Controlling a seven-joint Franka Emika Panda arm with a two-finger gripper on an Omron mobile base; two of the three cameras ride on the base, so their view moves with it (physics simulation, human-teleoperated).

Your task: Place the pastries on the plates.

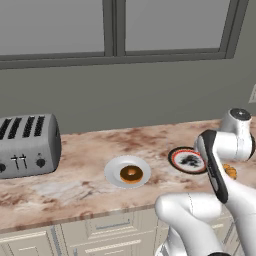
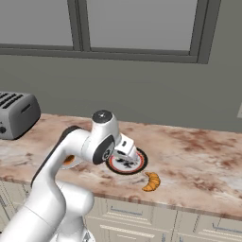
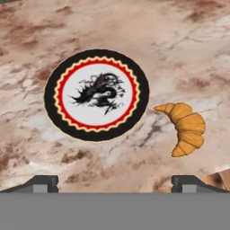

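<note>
The hand (image 3: 114,184), its fingertips wide apart and empty, hangs above the black-and-red plate (image 3: 96,95), the croissant (image 3: 185,127) just beside that plate on the tabletop (image 3: 188,54), the donut (image 1: 131,174) on the white plate (image 1: 113,168).

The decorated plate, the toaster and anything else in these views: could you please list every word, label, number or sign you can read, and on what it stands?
None: no readable text anywhere.
Black-and-red plate: a dark, dragon-like design in its white centre, a picture, not lettering.
Toaster: round knobs and levers on its front, with no legible markings.
White plate, donut, croissant, counter: bare of writing.
</note>
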